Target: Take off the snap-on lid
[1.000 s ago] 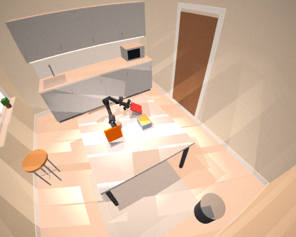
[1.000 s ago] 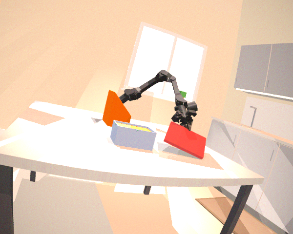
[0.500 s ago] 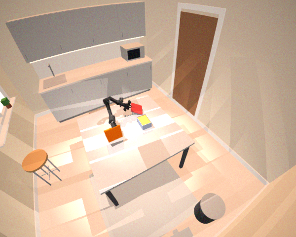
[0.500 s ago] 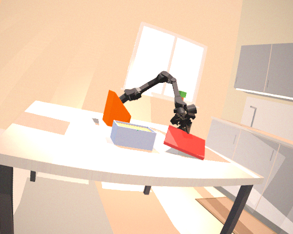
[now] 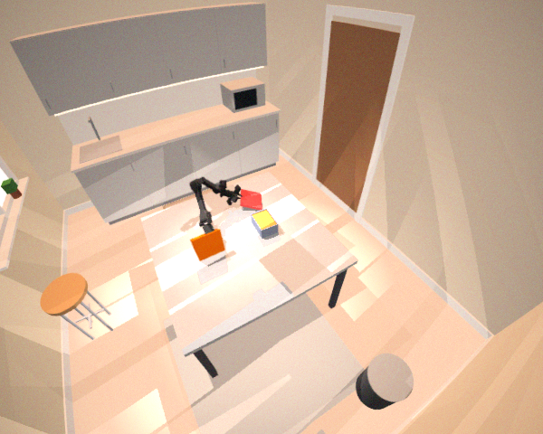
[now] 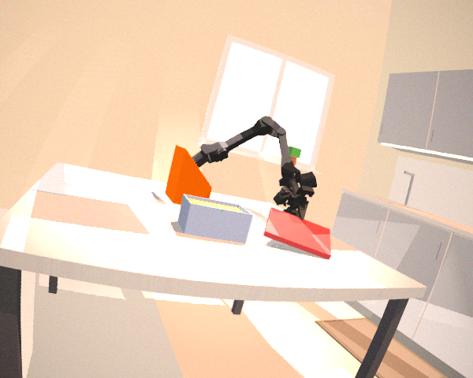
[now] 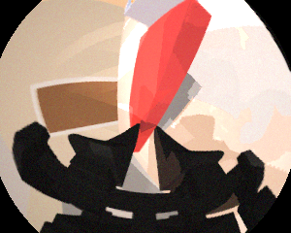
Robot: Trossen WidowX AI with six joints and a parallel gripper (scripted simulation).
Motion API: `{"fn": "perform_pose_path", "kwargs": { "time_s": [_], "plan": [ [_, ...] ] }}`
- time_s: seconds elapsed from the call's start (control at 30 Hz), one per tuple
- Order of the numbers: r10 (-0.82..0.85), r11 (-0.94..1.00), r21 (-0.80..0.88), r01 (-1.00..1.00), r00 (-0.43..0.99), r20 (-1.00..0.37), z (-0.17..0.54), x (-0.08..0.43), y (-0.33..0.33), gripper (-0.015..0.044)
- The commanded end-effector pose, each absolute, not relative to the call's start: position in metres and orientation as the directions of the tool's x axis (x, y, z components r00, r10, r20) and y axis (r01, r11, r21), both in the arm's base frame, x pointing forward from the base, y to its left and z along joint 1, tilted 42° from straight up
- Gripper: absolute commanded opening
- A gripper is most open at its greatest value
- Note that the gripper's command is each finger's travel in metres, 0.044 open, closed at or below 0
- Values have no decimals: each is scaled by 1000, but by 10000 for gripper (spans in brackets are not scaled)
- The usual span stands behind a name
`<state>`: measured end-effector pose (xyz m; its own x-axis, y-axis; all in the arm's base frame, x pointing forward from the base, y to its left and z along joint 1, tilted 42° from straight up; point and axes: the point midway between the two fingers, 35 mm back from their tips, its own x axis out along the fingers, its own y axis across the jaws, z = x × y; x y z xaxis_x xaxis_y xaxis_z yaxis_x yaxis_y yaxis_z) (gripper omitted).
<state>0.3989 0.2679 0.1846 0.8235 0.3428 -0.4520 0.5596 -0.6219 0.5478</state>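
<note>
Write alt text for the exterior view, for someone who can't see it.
A black robot arm's gripper holds a tilted red lid low over a pale table. Beside it stands an open blue-gray box with yellow inside; behind the box is an upright orange block.

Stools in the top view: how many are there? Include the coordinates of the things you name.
1. The stool (image 5: pixel 63 293) stands on the floor at the picture's left, beside the table (image 5: pixel 271 312) (image 6: pixel 212 284), below the window. Others could be hidden under the table or outside the view.
</note>
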Motion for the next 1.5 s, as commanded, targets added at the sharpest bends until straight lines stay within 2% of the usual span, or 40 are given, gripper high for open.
{"fn": "perform_pose_path", "kwargs": {
  "time_s": [0.0, 0.4, 0.73, 0.8, 1.0, 1.47],
  "plan": [
    [345, -606, 540, 584, 804, -483, 167, 398, 274, 0],
    [346, -606, 540, 585, 804, -483, 161, 398, 280, 0],
    [346, -606, 540, 584, 805, -483, 178, 400, 275, 263],
    [346, -606, 540, 584, 805, -483, 178, 400, 275, 275],
    [346, -606, 539, 585, 804, -483, 176, 389, 276, 433],
    [346, -607, 538, 586, 803, -484, 176, 361, 280, 440]
  ]
}}
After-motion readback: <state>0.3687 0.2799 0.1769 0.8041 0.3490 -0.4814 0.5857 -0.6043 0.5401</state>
